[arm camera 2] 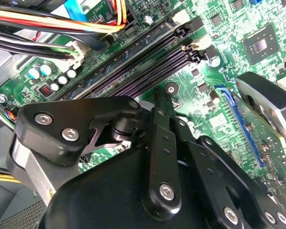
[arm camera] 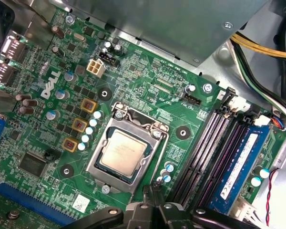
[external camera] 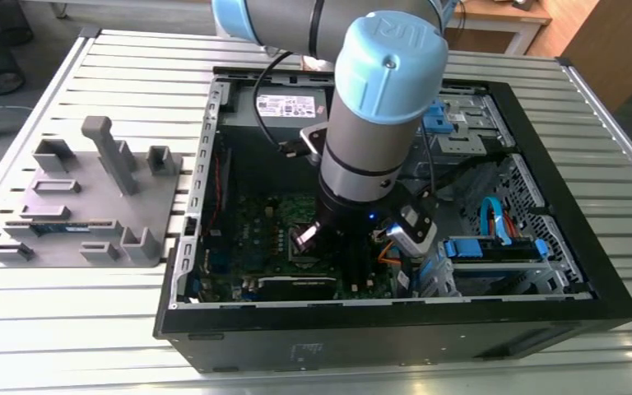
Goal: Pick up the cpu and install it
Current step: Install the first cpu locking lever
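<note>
The cpu (arm camera: pixel 121 151) is a small square chip with a silver-grey top. It lies flat in the motherboard socket, framed by the socket's metal bracket (arm camera: pixel 155 138). In the first wrist view my gripper (arm camera: pixel 149 190) hovers just beside the socket's edge, its two black fingertips pressed together with nothing between them. It is apart from the chip. In the second wrist view the gripper (arm camera 2: pixel 157 93) points down at the board next to the memory slots (arm camera 2: pixel 133 71). The exterior view has the arm (external camera: pixel 365 140) reaching down into the open computer case (external camera: pixel 404 317).
Dark memory slots (arm camera: pixel 212 143) and a blue memory stick (arm camera: pixel 243 160) run close beside the socket. Bundled cables (arm camera: pixel 262 52) hang at the case wall. A grey power supply box (external camera: pixel 289 107) sits at the case's far end. A grey parts fixture (external camera: pixel 85 206) lies at the exterior view's left.
</note>
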Action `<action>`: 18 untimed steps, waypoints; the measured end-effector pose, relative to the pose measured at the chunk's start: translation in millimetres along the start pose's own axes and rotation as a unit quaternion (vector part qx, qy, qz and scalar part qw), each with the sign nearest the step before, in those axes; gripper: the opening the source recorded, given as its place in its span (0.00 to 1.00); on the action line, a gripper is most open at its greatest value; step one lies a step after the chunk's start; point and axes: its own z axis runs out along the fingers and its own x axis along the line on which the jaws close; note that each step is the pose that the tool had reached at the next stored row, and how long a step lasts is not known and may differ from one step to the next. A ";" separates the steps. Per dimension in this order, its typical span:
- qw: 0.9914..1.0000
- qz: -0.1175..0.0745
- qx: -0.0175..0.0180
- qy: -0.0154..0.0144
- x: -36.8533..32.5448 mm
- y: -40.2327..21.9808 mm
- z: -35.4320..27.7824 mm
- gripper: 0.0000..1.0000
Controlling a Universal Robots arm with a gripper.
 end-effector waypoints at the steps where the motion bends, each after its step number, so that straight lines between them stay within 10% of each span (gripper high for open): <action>1: 1.000 0.000 -0.001 0.000 0.2 -0.3 0.0 0.11; 18: 1.000 0.000 -0.006 -0.004 5.5 -3.5 -0.2 0.11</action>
